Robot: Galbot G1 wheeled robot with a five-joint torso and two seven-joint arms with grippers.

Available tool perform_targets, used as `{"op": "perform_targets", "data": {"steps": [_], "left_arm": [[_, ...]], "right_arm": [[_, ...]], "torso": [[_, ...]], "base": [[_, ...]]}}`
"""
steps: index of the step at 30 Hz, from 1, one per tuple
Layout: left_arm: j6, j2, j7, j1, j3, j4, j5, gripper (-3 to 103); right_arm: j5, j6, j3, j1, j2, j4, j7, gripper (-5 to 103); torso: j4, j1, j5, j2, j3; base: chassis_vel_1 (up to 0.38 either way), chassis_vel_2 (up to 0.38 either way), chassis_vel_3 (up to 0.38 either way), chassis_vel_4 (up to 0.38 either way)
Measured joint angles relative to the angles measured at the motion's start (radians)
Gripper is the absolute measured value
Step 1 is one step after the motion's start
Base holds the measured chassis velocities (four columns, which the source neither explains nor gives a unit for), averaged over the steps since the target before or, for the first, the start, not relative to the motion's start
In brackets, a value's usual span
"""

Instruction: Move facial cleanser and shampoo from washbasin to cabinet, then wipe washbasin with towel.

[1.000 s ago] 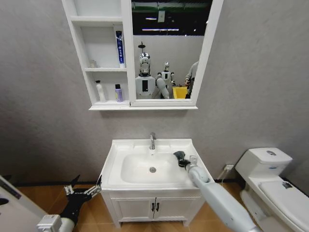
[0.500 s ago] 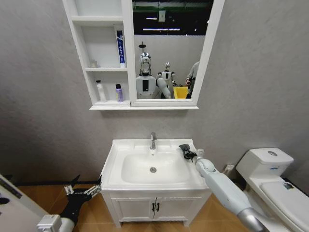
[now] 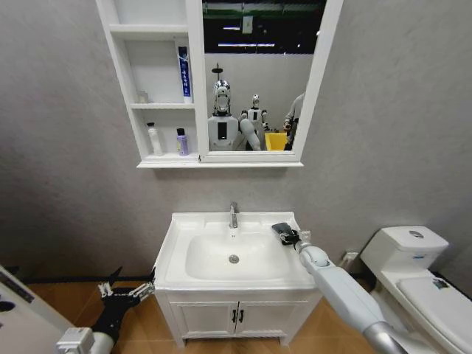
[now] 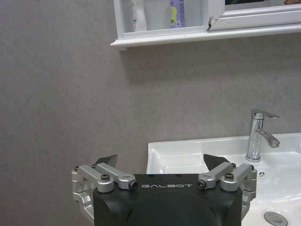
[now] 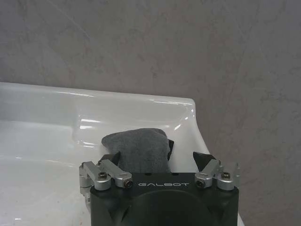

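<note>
towel (image 5: pixel 136 149) at washbasin (image 5: pixel 42 141) corner, right gripper (image 5: pixel 161 162) fingers spread

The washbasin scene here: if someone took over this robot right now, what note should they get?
Right claw: open, at the towel on the back right rim of the washbasin.
Left claw: open, parked low, left of the basin.
Two bottles stand on the lowest shelf of the cabinet, and a tube on the shelf above; none on the basin, so moving looks done.
Left: whether wiping is finished cannot be told.
</note>
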Motion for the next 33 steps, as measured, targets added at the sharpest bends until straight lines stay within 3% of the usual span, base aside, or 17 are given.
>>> {"op": "perform_targets", "data": {"steps": [2, 5, 12, 14, 15, 16, 17, 20, 24, 33], "left_arm": [[0.000, 0.000, 0.000, 0.000, 0.000, 0.000, 0.000, 100], [0.000, 0.000, 0.000, 0.000, 0.000, 0.000, 0.000, 100], [0.000, 0.000, 0.000, 0.000, 0.000, 0.000, 0.000, 100], [0.000, 0.000, 0.000, 0.000, 0.000, 0.000, 0.000, 100], [0.000, 0.000, 0.000, 0.000, 0.000, 0.000, 0.000, 100], [0.000, 0.000, 0.000, 0.000, 0.000, 0.000, 0.000, 100], [0.000, 0.000, 0.000, 0.000, 0.000, 0.000, 0.000, 100], [0.000, 0.000, 0.000, 0.000, 0.000, 0.000, 0.000, 100], [0.000, 0.000, 0.000, 0.000, 0.000, 0.000, 0.000, 100], [0.000, 0.000, 0.000, 0.000, 0.000, 0.000, 0.000, 100]], "right_arm": [[-0.006, 0.011, 0.019, -0.028, -0.006, 0.030, 0.000, 88], [-0.036, 0.083, 0.112, -0.155, -0.019, 0.158, -0.007, 99], [-0.066, 0.151, 0.271, -0.381, -0.032, 0.399, 0.003, 100], [-0.069, 0.165, 0.390, -0.598, -0.023, 0.573, -0.014, 100], [-0.069, 0.165, 0.390, -0.598, -0.023, 0.573, -0.014, 100], [-0.091, 0.184, 0.469, -0.725, 0.008, 0.665, -0.030, 100], [-0.091, 0.184, 0.469, -0.725, 0.008, 0.665, -0.030, 100], [-0.151, 0.236, 0.605, -1.029, 0.158, 0.892, -0.046, 100], [-0.196, 0.299, 0.665, -1.230, 0.268, 1.040, -0.067, 100], [-0.294, 0.335, 0.627, -1.360, 0.343, 1.158, -0.047, 100]], "torso": [[0.0000, 0.000, 0.0000, 0.000, 0.000], [-0.0001, 0.000, 0.0000, 0.000, 0.000], [0.0005, 0.000, -0.0002, 0.000, 0.000], [-0.0008, 0.000, 0.0001, 0.000, 0.000], [-0.0008, 0.000, 0.0001, 0.000, 0.000], [-0.0007, 0.000, -0.0001, 0.000, 0.000], [-0.0007, 0.000, -0.0001, 0.000, 0.000], [-0.0005, 0.000, 0.0001, 0.000, 0.000], [-0.0005, 0.000, -0.0006, 0.000, 0.000], [0.0002, 0.000, -0.0001, 0.000, 0.000]], "base": [[0.000, 0.000, 0.000, 0.000], [0.000, 0.000, 0.000, 0.000], [0.000, 0.000, 0.000, 0.000], [0.000, 0.000, 0.000, 0.000], [0.000, 0.000, 0.000, 0.000], [0.000, 0.000, 0.000, 0.000], [0.000, 0.000, 0.000, 0.000], [0.000, 0.000, 0.000, 0.000], [0.000, 0.000, 0.000, 0.000], [0.000, 0.000, 0.000, 0.000]]}}
